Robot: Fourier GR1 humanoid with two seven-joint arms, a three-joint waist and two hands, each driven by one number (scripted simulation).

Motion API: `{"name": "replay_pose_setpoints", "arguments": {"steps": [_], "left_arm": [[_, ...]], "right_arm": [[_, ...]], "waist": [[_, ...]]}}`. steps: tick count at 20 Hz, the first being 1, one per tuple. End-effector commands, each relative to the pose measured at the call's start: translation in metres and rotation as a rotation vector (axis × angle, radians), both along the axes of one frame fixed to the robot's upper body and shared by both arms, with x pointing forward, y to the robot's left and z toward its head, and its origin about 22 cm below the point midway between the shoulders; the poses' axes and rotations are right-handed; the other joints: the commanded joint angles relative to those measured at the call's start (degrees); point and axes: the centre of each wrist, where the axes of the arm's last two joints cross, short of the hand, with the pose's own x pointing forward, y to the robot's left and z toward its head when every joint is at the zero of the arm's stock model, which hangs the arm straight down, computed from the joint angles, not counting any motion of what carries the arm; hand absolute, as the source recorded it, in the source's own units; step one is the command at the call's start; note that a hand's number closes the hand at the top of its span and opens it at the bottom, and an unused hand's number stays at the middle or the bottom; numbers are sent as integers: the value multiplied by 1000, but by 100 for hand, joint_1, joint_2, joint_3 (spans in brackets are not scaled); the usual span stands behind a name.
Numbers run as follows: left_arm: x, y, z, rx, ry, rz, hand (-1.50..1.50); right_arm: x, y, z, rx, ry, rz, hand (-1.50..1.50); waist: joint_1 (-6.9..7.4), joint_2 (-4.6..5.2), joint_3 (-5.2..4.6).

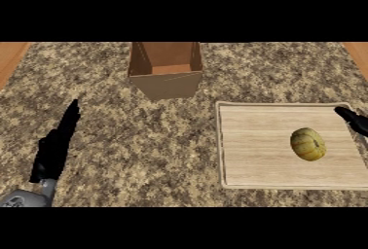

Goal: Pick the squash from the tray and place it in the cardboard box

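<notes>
A yellow-green ribbed squash [307, 144] lies on the right half of a pale wooden tray [251, 151]. An open cardboard box [165, 68] stands upright at the back of the counter, left of the tray. My right hand [352, 119] enters from the right edge above the tray's far right corner, up and right of the squash and apart from it; only part of it shows. My left hand [56, 146] rests open at the left, fingers straight and pointing away, far from the tray and the box.
The speckled granite counter [144, 141] spreads between the left hand, box and tray. Wooden strips show at the far left [10, 56] and far right corners.
</notes>
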Motion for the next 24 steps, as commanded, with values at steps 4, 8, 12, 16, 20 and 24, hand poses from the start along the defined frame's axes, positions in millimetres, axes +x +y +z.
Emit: {"name": "replay_pose_setpoints", "arguments": {"steps": [4,8,12,16,20,24], "left_arm": [[-5,-3,-2,7,-19,20,0],[-10,-3,1,16,0,14,0],[-12,-9,-3,14,-9,-8,0],[-5,0,0,4,4,5,0],[-15,-7,0,0,4,4,0],[-21,-11,-12,10,3,1,0]], "right_arm": [[-29,-41,24,-333,316,193,-150],[-33,-51,48,-450,541,387,-150],[-23,-50,87,-510,702,540,-150],[-20,-26,94,-505,780,654,-150],[-8,-2,87,-485,852,649,-150],[-23,30,94,-473,855,615,-150]], "waist": [[-49,-4,-16],[-25,-15,-16],[34,5,-18],[-6,10,-14],[59,14,-9],[-4,-1,-10]]}}
